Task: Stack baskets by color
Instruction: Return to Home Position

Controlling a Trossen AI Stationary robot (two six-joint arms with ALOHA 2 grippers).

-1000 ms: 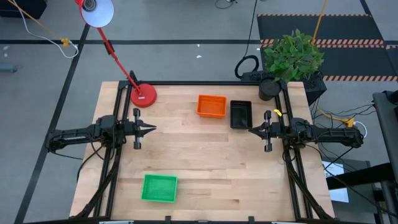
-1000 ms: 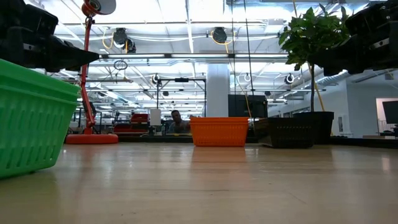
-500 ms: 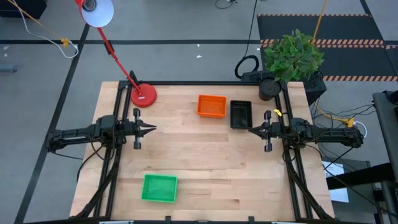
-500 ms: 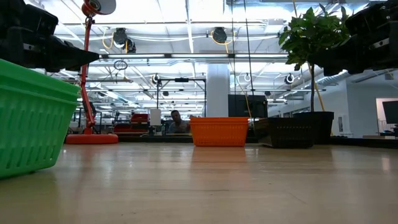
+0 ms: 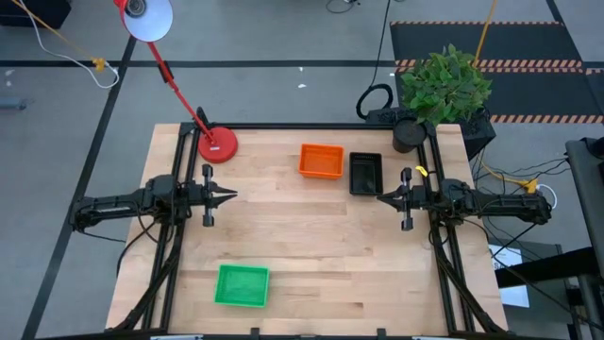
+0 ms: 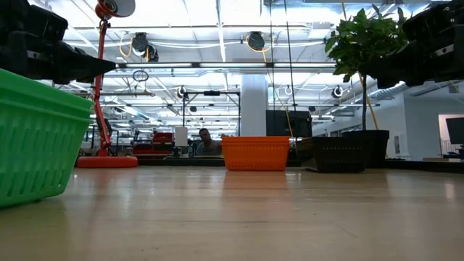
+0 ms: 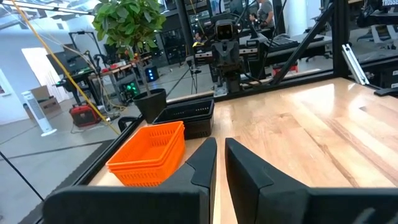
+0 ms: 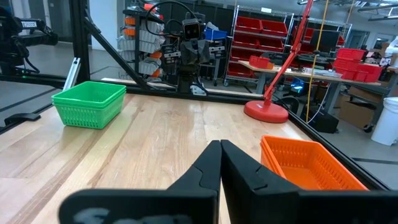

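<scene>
Change: nothing has moved in the last second. Both arms and all three piles lie exactly as they did.
Meaning for the task: no loose basket lies anywhere on the table (image 5: 311, 236). With both arms drawn back to the sides, I judge the sorting done and the return to rest all but finished.
Left gripper (image 5: 229, 195): at the table's left side, about midway along it, pointing inward. Its fingers are drawn together to a thin slit and carry nothing.
Right gripper (image 5: 382, 197): mirrored at the right side, fingers together and empty. It is near the black stack (image 5: 365, 173) but clear of it.
Orange stack (image 5: 321, 161): at the far side of the table, roughly central, with the black stack just beside it on the right. The two are close, perhaps not quite touching.
Green stack (image 5: 243, 284): alone near the front edge, left of centre, well apart from the other two.
Contents: each pile holds only baskets of its own colour, nested, and the top basket of each is empty. Layered rims show on the orange and green piles in the wrist views — probably three apiece, though I cannot count them surely. The black pile is too dark to count.
Bystanders: the red lamp base (image 5: 218, 144) stands at the far left corner. The potted plant (image 5: 444, 83) is at the far right corner.
</scene>
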